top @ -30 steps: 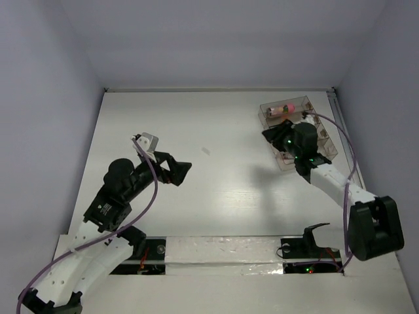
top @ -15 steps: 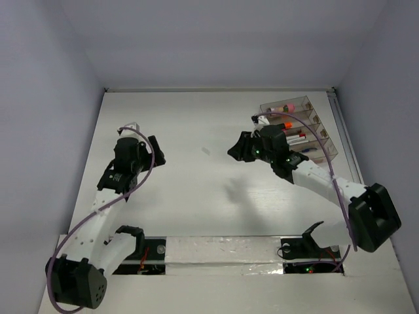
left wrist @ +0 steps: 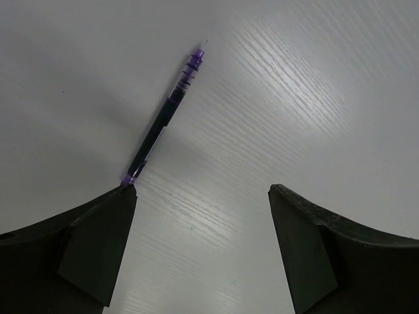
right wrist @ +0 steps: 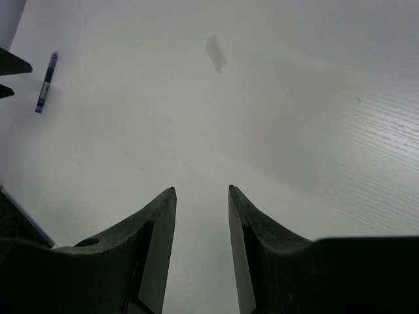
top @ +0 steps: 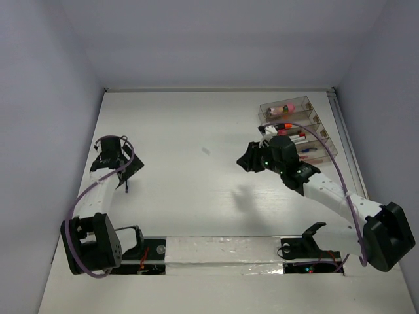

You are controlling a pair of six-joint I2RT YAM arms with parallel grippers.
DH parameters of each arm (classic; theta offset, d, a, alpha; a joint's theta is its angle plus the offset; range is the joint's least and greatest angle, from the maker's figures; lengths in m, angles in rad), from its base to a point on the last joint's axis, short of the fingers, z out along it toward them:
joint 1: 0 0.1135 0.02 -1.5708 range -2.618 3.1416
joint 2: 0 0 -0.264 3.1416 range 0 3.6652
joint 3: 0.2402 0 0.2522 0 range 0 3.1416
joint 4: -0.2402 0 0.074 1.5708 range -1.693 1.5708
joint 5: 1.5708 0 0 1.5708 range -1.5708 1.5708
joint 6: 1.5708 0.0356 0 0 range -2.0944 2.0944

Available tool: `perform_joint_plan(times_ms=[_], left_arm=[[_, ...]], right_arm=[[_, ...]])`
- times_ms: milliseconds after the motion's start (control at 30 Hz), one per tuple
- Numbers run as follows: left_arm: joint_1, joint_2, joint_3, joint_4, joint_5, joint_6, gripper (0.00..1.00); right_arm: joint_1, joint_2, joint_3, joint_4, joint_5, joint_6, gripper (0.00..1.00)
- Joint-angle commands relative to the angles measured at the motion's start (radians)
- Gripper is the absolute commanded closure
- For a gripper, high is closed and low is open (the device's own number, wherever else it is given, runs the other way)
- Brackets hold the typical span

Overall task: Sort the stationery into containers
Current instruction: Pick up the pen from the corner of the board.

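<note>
On the left wrist view we see the left gripper (left wrist: 201, 190) released, its two dark fingers spread wide with only bare white wood-grain table (left wrist: 314, 98) between them. The thin dark-and-purple pen (left wrist: 163, 121) lies flat on that surface, outside the gap: it runs from a purple end just at the tip of the finger on the left of that picture up towards 1 o'clock, so from the middle of the jaws it sits at about 11 o'clock. We cannot tell whether that end touches the fingertip or only lies just beside it. The right gripper (right wrist: 201, 190) hangs over the middle of the table, its jaws parted by a narrow gap and holding nothing. A small white eraser-like piece (right wrist: 215, 54) lies well ahead of it at 12 o'clock, and the pen shows far off at 10 o'clock, just beside the left gripper's fingertips. From the top camera, the clear plastic rectangular organiser (top: 302, 103) stands at 2 o'clock on the table, just behind the right gripper. A stubby pink cylinder (top: 283, 108) lies in its farthest compartment. The nearer compartments hold pens with red, orange and blue parts.
</note>
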Motion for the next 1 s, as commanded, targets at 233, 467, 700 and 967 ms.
perform_joint_plan(times_ms=[233, 467, 700, 967], left_arm=[[0.036, 0.169, 0.047, 0.018, -0.114, -0.023, 0.26], [0.045, 0.260, 0.030, 0.082, -0.116, 0.041, 0.49], [0.045, 0.356, 0.023, 0.115, -0.008, 0.079, 0.73], [0.045, 0.430, 0.031, 0.138, 0.090, 0.110, 1.00]], right_arm=[[0.002, -0.107, -0.022, 0.027, -0.019, -0.016, 0.56], [0.002, -0.107, -0.022, 0.030, -0.015, -0.016, 0.57], [0.002, -0.076, -0.014, 0.033, 0.002, -0.016, 0.57], [0.002, -0.046, -0.019, 0.056, 0.002, -0.013, 0.57]])
